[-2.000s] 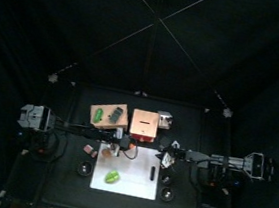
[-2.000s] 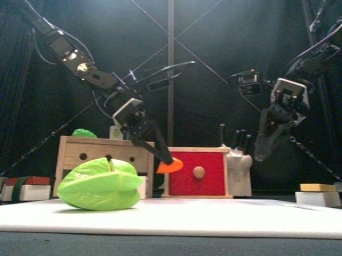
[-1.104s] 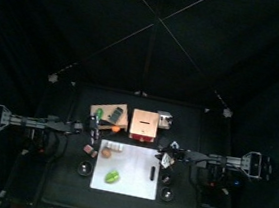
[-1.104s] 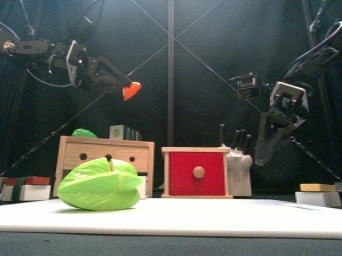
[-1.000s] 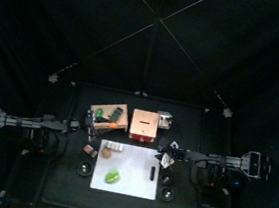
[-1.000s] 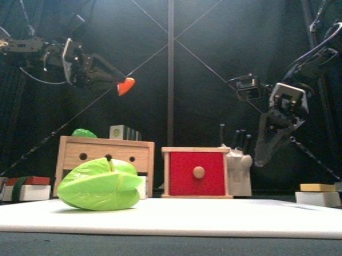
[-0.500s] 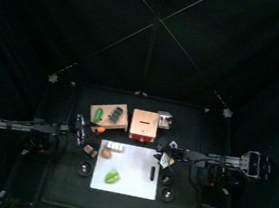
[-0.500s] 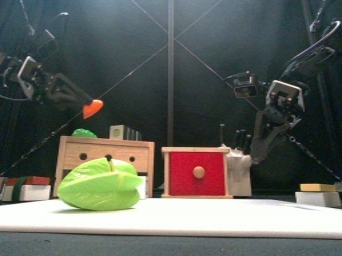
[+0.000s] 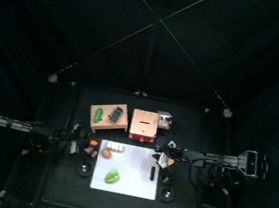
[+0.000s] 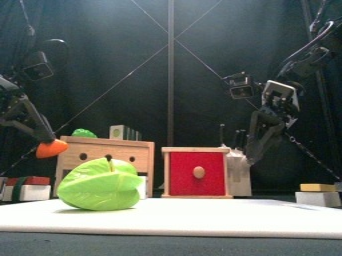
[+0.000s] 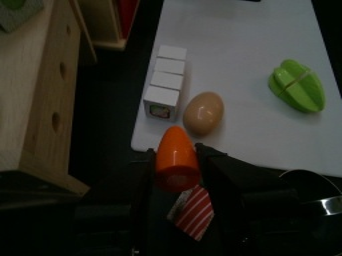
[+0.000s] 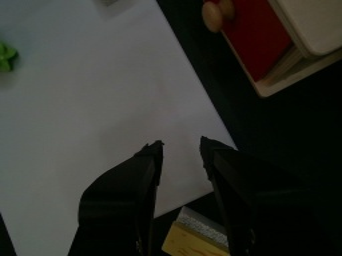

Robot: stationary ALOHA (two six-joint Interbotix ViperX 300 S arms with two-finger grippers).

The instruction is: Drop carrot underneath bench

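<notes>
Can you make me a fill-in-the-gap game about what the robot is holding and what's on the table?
1. The left gripper is holding an orange ____.
2. The leafy toy on the white mat is ____ in colour.
3. The right gripper is holding ____.
4. The box with the knob, beside the wooden bench, is ____.

Missing words: carrot; green; nothing; red
</notes>
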